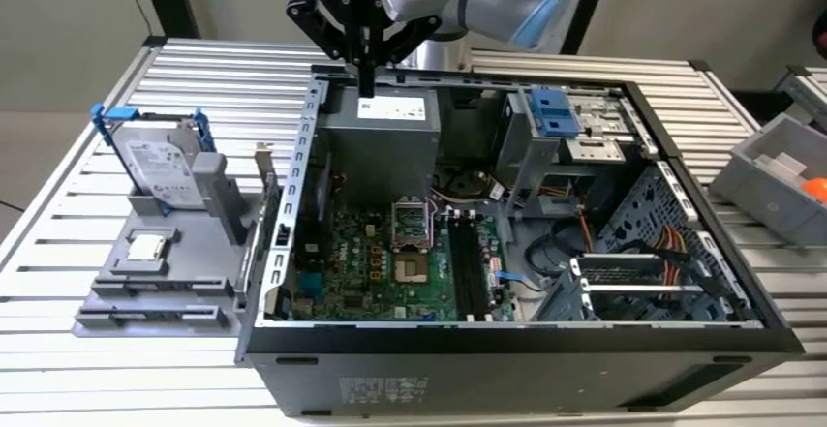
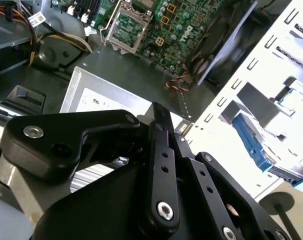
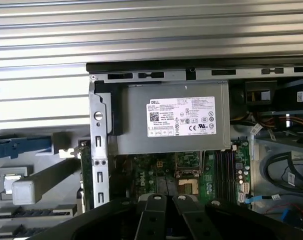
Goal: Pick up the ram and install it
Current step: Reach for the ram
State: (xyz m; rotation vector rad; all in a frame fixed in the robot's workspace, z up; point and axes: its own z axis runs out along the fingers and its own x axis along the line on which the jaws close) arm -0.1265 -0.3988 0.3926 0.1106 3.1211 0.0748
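Exterior view: an open computer case (image 1: 517, 335) lies on a slatted metal table (image 1: 220, 69). The gripper (image 1: 368, 88) hangs over the far end of the case, towards the exterior view's left, just above the grey power supply (image 1: 382, 132). Its fingers point down and are pressed together into one thin dark stem. On the exterior view's left a grey holder (image 1: 142, 306) carries the hard drive (image 1: 162, 166), which stands upright, and the small processor chip (image 1: 146, 246), which lies flat nearer. What looks like an expansion card stands on its edge between this holder and the case's left wall, well apart from the gripper. The dark memory slots (image 1: 468, 267) run near to far on the green motherboard (image 1: 368, 253). A grey bin (image 1: 776, 170) sits at the exterior view's right.

Second wrist view: the black gripper (image 2: 159, 111) is close to the camera, its fingers together, with the power supply (image 2: 99, 102) under its tip. The motherboard (image 2: 181, 30) lies beyond.

First wrist view: the gripper (image 3: 167, 199) points down at the case, its fingers meeting. The power supply (image 3: 176, 122) lies below, and the memory slots (image 3: 224, 167) are beside the socket. A thin greenish strip, seemingly the expansion card, stands just outside the case wall, next to the holder with the processor chip (image 3: 11, 177).
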